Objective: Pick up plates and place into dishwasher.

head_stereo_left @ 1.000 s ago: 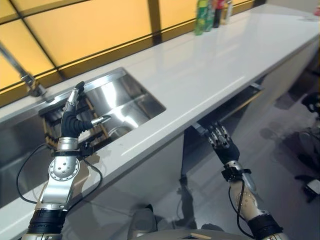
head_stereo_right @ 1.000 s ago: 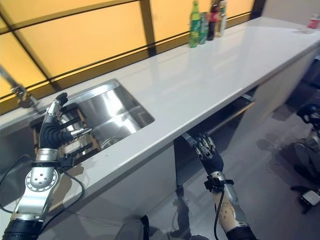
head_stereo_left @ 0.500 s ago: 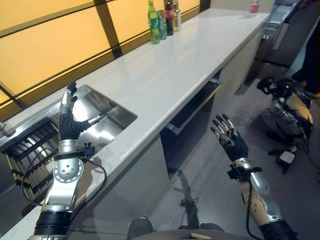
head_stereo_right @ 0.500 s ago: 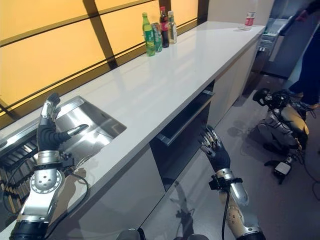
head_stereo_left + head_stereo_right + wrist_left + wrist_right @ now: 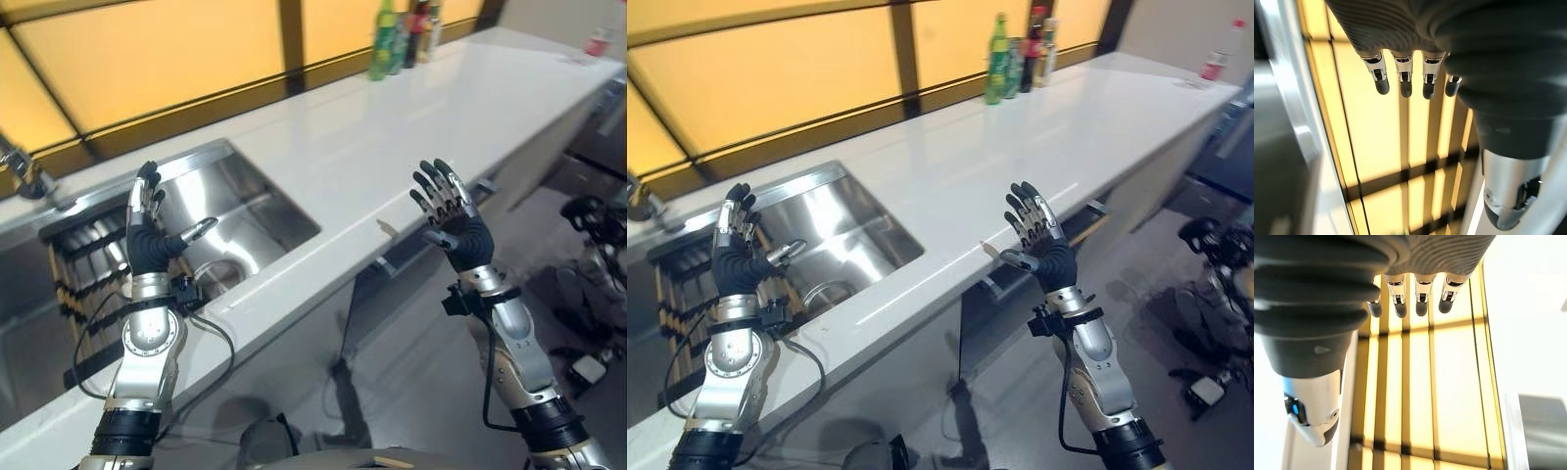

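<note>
My left hand (image 5: 147, 250) is raised over the near rim of the steel sink (image 5: 250, 191), open, fingers (image 5: 1403, 83) straight and holding nothing. My right hand (image 5: 460, 233) is held up in front of the white counter's (image 5: 392, 127) front edge, open and empty as well, with its fingers (image 5: 1418, 301) straight. Below that edge is the dark dishwasher opening (image 5: 387, 284), its front standing slightly ajar. A round pale rim (image 5: 217, 271) shows on the sink floor; I cannot tell whether it is a plate.
A dark slatted dish rack (image 5: 83, 284) sits in the sink's left part, under the tap (image 5: 24, 171). Several bottles (image 5: 402, 29) stand at the counter's back by the yellow window, a clear bottle with a red label (image 5: 595, 41) at its far end. Dark equipment (image 5: 598, 220) lies on the floor right.
The camera has swung about, so the whole scene shifted. My right hand has risen from below the counter to above its front edge. The left hand stays raised and open.
</note>
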